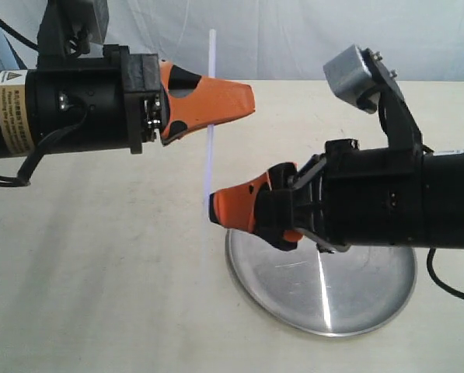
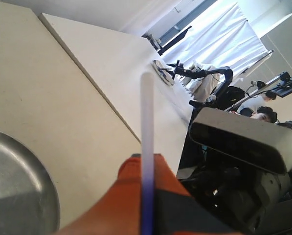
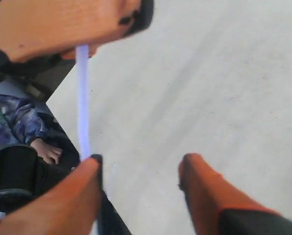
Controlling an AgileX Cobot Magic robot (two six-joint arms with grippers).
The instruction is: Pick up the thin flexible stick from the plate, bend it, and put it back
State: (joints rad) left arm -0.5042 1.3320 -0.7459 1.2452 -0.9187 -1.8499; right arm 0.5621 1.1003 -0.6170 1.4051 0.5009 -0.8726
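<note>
The thin flexible stick [image 1: 209, 155] stands upright in the air, pale lilac, left of the plate [image 1: 356, 287]. My left gripper [image 1: 243, 99] is shut on its upper part, and the stick [image 2: 146, 147] runs between the orange fingers. My right gripper [image 1: 216, 206] is lower, pointing left, open [image 3: 138, 164]. The stick's lower end [image 3: 82, 107] runs on past one of its fingertips [image 3: 89, 164], outside the gap; nothing lies between the jaws. The shiny silver plate [image 2: 18, 191] sits on the table under the right arm, with nothing on it.
Both arms hover above the cream table [image 1: 99, 272]. A grey camera housing [image 1: 354, 71] rises from the right wrist. The table's far edge [image 2: 101, 93] shows in the left wrist view, with other equipment and people beyond.
</note>
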